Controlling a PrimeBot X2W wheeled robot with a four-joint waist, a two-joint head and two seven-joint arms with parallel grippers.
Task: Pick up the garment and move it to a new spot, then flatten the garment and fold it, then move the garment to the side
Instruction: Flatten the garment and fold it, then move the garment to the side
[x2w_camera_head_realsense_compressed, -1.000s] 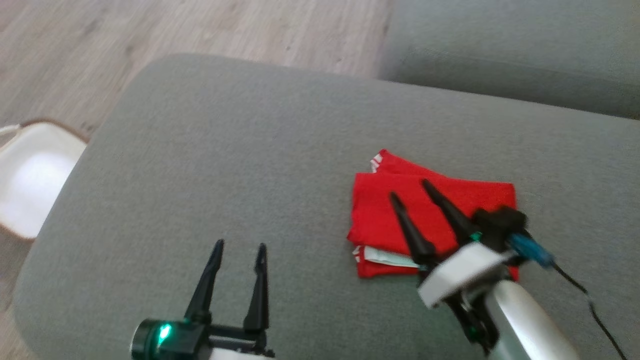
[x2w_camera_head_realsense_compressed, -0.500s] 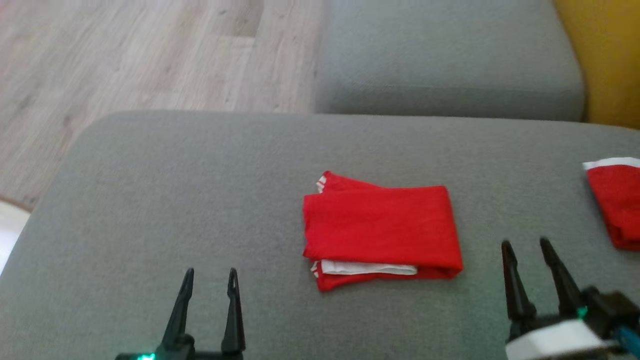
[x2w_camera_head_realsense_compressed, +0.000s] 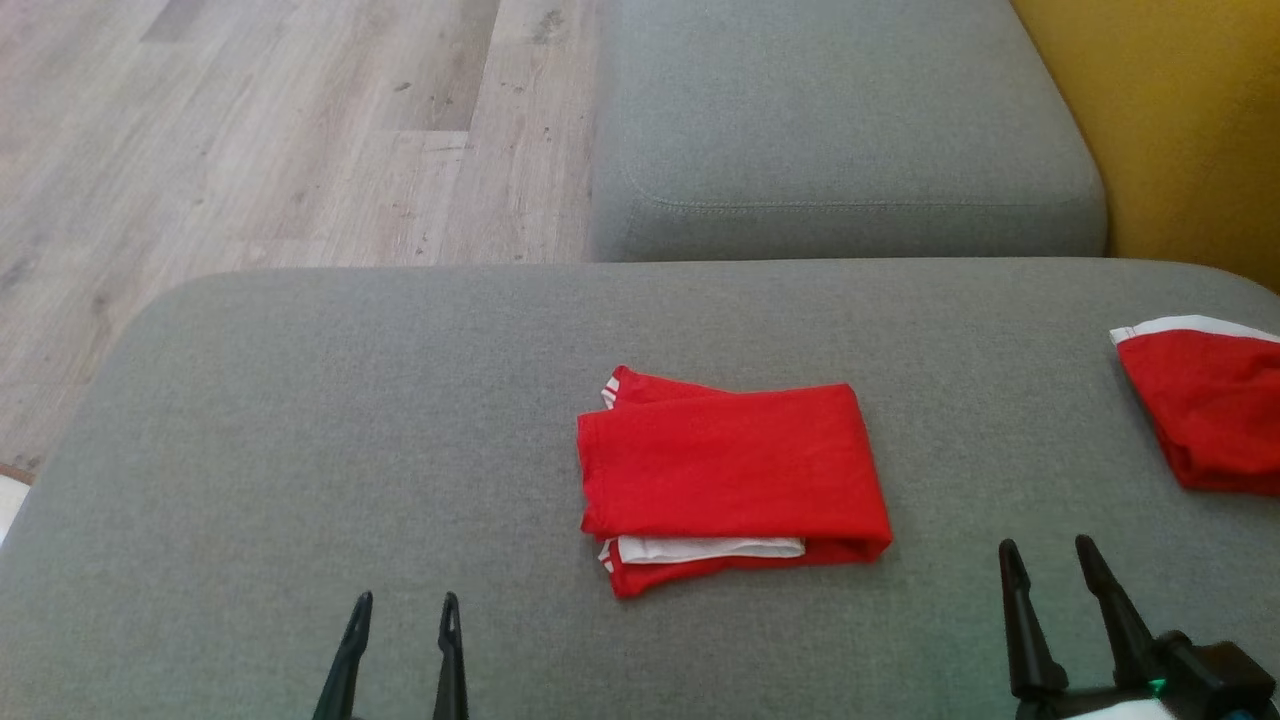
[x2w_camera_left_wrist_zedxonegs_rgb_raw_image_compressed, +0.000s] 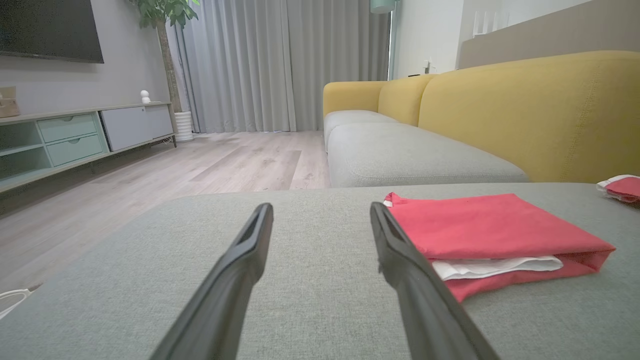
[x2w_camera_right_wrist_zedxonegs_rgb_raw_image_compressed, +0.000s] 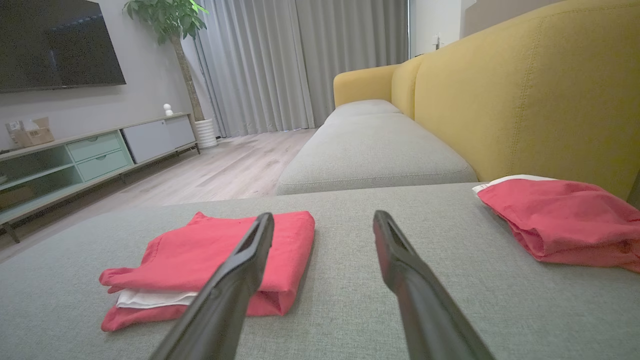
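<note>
Head view: the folded red garment (x2w_camera_head_realsense_compressed: 730, 480) lies on the grey sofa (x2w_camera_head_realsense_compressed: 300, 420), apart from the left end effector (x2w_camera_head_realsense_compressed: 407, 598) and right end effector (x2w_camera_head_realsense_compressed: 1046, 543), both wide and empty. Left wrist view: it lies on the right. Right wrist view: it lies on the left.

Head view's edges cut off the left gripper (x2w_camera_head_realsense_compressed: 407, 600) and second red garment (x2w_camera_head_realsense_compressed: 1205, 410).

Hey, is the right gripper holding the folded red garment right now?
No, the right gripper is open and off to the side of the folded red garment, with bare grey cushion between them.
</note>
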